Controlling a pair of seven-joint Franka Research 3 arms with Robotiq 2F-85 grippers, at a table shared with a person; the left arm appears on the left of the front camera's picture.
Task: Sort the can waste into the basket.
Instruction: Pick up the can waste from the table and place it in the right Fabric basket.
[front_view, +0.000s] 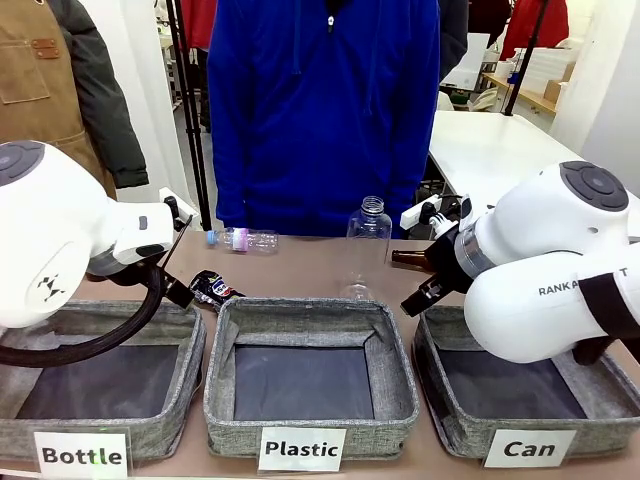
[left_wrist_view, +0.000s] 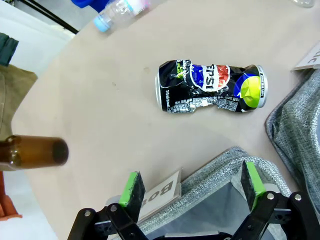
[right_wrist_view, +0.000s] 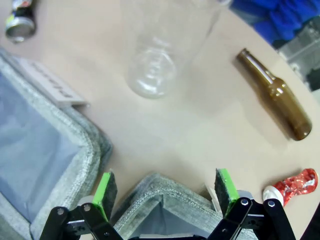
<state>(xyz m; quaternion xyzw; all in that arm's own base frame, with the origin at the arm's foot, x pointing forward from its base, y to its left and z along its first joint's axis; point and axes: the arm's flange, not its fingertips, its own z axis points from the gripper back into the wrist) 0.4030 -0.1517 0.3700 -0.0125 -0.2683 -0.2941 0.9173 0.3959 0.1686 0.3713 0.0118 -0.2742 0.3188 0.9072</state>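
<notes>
Black crushed can (left_wrist_view: 210, 87) with blue, red and green print, dented, lying on its side on the surface (left_wrist_view: 115, 130), red crushed can (right_wrist_view: 295, 185) with white marks, flattened, lying on the surface outside the basket, grey woven basket (front_view: 450, 425), dark lining, white "Can" card, upright.

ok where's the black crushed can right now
Front view: the black can lies on its side on the table's left part, just behind the gap between the Bottle basket and the Plastic basket, close to the left gripper.
</notes>
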